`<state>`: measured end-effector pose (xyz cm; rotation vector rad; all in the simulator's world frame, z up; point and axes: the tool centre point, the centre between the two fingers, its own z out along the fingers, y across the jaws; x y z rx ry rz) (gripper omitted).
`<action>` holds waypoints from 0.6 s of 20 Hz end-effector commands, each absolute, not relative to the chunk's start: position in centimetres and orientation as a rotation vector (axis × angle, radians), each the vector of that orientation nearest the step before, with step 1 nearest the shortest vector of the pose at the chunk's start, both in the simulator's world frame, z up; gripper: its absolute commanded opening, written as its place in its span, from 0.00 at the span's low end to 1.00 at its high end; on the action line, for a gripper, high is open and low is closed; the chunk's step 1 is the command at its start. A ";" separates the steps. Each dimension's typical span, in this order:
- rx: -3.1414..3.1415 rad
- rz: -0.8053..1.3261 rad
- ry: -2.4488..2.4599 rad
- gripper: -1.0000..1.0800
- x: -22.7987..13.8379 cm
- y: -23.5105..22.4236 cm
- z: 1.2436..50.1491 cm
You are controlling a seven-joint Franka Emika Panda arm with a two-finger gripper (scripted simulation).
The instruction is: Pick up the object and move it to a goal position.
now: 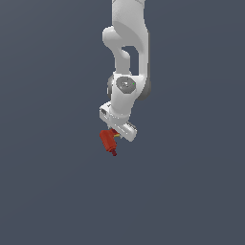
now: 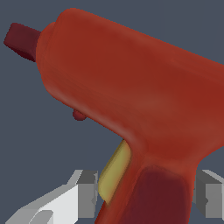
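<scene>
Plain dark grey-blue backdrop is seen on every side, w/ open room all round the white arm [image 1: 127, 57]. The red drill-shaped object [image 1: 108, 140] is held by its handle betw. the gripper [image 1: 116, 136] fingers [image 2: 83, 192], nozzle [image 2: 22, 40] angled down.

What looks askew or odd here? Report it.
Nothing looks damaged. The red drill hangs tilted from the gripper, nozzle pointing down, gripped by its handle between the fingers.

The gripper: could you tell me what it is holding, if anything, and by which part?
The gripper holds the red drill by its handle, one finger on each side.
</scene>
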<state>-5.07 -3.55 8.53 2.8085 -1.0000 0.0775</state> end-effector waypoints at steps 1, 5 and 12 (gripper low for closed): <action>2.811 0.085 -1.001 0.00 -5.3 -2.1 10.7; 2.810 0.085 -1.001 0.00 -6.0 0.4 14.4; 2.808 0.087 -1.001 0.00 -7.3 5.3 21.6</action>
